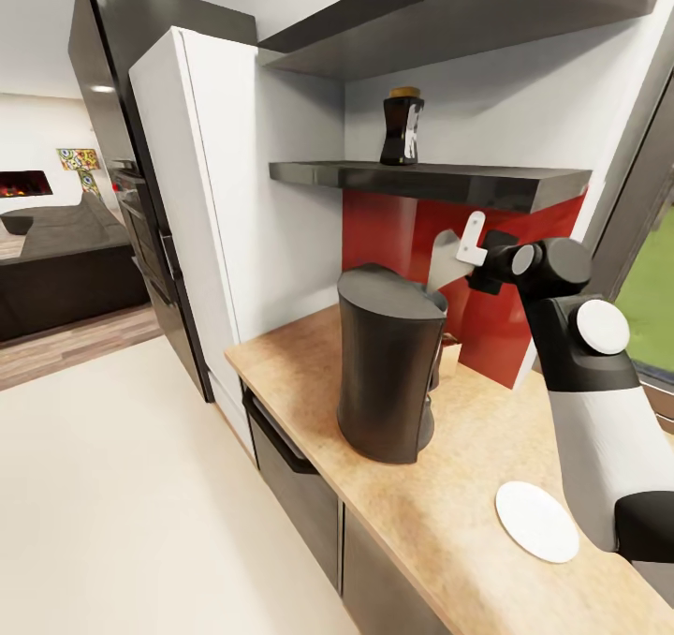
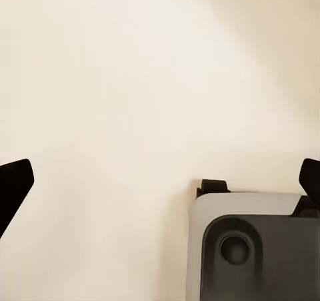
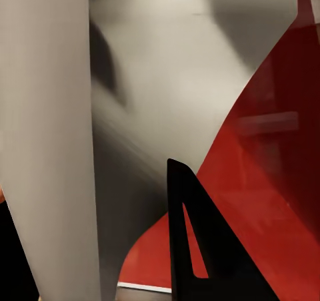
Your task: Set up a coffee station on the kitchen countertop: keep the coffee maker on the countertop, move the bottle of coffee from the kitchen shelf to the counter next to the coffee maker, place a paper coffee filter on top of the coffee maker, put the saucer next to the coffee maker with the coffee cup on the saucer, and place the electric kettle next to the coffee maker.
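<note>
The dark grey coffee maker (image 1: 388, 363) stands on the wooden countertop (image 1: 449, 504). Just above its top rear edge, my right gripper (image 1: 461, 253) is shut on a pale paper coffee filter (image 1: 442, 268). In the right wrist view the filter (image 3: 47, 148) appears as a broad grey sheet beside one black finger (image 3: 193, 248). The dark bottle of coffee (image 1: 401, 129) stands upright on the grey shelf (image 1: 440, 181) above. A white saucer (image 1: 535, 520) lies flat near the counter's front edge. My left gripper (image 2: 160, 181) hangs open over the cream floor.
A red backsplash (image 1: 487, 326) sits behind the coffee maker, and a small tan object (image 1: 449, 356) is partly hidden behind it. A tall white cabinet (image 1: 225, 223) bounds the counter's left end. The robot's base (image 2: 253, 248) lies under the left gripper.
</note>
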